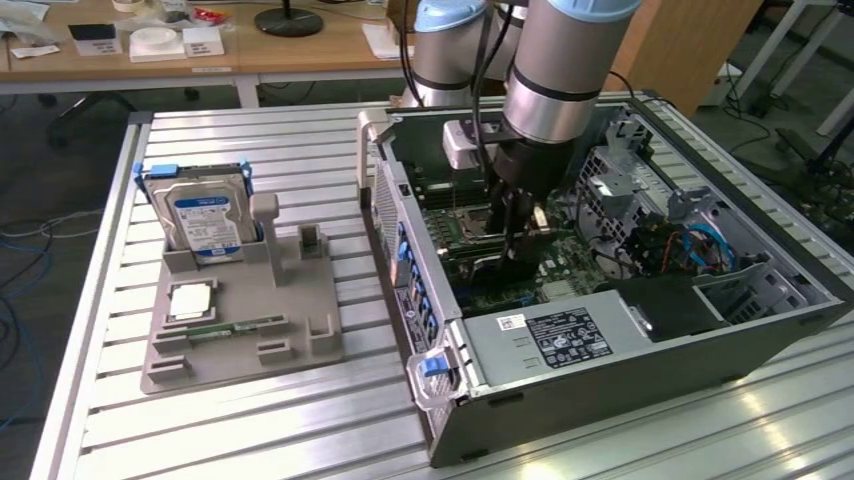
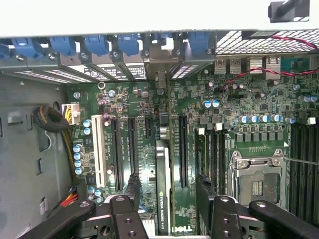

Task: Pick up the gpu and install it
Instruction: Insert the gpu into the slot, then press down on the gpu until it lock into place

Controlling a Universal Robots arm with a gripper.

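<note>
Both pincer [image 2: 167, 196] fingers open, straddling gpu [image 2: 163, 189] w/o contact

arm [image 1: 554, 70]: my links are fat silver-grey tubes w/ pale blue joint caps, black band round the lower segment.
wrist: dark block below the tube, small whitish box clipped on one side.
cables: thin black leads run down along my links.
gripper [image 2: 167, 191]: black linkage bars, round pivot screws at each joint.
fingers [image 2: 133, 186]: slim, black, matte.
</note>
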